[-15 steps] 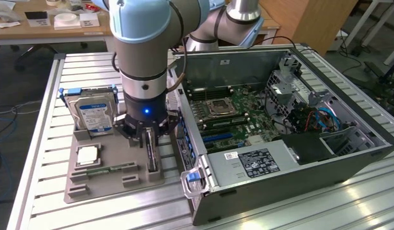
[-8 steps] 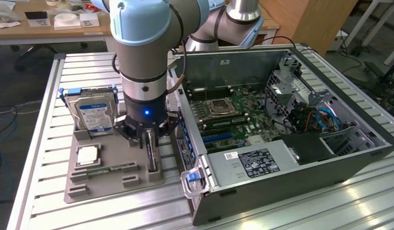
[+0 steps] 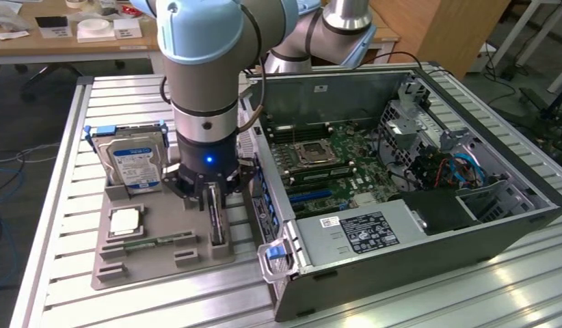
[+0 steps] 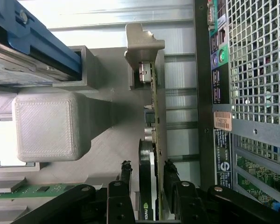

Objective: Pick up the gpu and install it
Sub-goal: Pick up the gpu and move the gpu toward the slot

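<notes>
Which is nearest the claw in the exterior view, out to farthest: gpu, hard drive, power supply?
1. gpu: on edge in the tray, straddled by the open claw.
2. hard drive: upright at the tray's far end, toward the exterior view's left.
3. power supply: inside the case, toward the exterior view's right.
</notes>
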{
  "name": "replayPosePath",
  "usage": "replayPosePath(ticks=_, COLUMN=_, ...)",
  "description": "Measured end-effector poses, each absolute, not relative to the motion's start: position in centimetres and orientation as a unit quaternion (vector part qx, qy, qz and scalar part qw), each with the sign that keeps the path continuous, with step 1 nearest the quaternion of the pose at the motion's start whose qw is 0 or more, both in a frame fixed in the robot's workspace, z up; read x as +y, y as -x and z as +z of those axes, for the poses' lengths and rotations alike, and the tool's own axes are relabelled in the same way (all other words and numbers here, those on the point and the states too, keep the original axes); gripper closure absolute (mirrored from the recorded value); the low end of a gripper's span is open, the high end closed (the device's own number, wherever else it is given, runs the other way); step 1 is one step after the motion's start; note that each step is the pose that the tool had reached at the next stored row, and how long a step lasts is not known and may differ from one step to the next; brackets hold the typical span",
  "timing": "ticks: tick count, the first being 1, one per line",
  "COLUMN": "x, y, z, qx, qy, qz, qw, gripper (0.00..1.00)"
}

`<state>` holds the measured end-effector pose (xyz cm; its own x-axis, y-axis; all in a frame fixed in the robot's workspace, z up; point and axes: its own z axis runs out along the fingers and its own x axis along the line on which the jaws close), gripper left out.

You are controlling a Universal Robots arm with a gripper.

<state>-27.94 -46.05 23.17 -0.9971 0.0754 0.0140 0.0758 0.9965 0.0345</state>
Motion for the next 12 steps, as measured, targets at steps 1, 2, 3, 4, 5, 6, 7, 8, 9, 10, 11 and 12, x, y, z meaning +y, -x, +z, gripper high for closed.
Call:
replayPosePath(ticks=1, x=-46.05, y=27.93, z=23.16, qx=-0.999, qy=0.038, qz=-0.018, qw=0.006, gripper=0.58)
replayPosePath(ticks=2, x=-46.05, y=27.94, z=23.17, qx=-0.999, qy=0.038, qz=-0.018, qw=0.006, gripper=0.58)
replayPosePath(ticks=3, x=-46.05, y=27.94, z=23.17, qx=-0.999, qy=0.038, qz=-0.017, qw=0.006, gripper=0.58)
replayPosePath(ticks=4, x=-46.05, y=27.94, z=23.17, qx=-0.999, qy=0.038, qz=-0.017, qw=0.006, gripper=0.58)
replayPosePath(ticks=5, x=-46.05, y=27.94, z=23.17, qx=-0.999, qy=0.038, qz=-0.018, qw=0.006, gripper=0.58)
replayPosePath(ticks=6, x=-46.05, y=27.94, z=23.17, qx=-0.999, qy=0.038, qz=-0.017, qw=0.006, gripper=0.58)
replayPosePath(ticks=7, x=-46.05, y=27.94, z=23.17, qx=-0.999, qy=0.038, qz=-0.017, qw=0.006, gripper=0.58)
replayPosePath(ticks=8, x=-46.05, y=27.94, z=23.17, qx=-0.999, qy=0.038, qz=-0.018, qw=0.006, gripper=0.58)
replayPosePath(ticks=9, x=-46.05, y=27.94, z=23.17, qx=-0.999, qy=0.038, qz=-0.017, qw=0.006, gripper=0.58)
replayPosePath(ticks=10, x=-46.05, y=27.94, z=23.17, qx=-0.999, qy=0.038, qz=-0.018, qw=0.006, gripper=0.58)
replayPosePath(ticks=11, x=-46.05, y=27.94, z=23.17, qx=-0.999, qy=0.038, qz=-0.018, qw=0.006, gripper=0.58)
replayPosePath(ticks=12, x=-46.05, y=27.94, z=23.17, qx=-0.999, qy=0.038, qz=-0.017, qw=0.006, gripper=0.6)
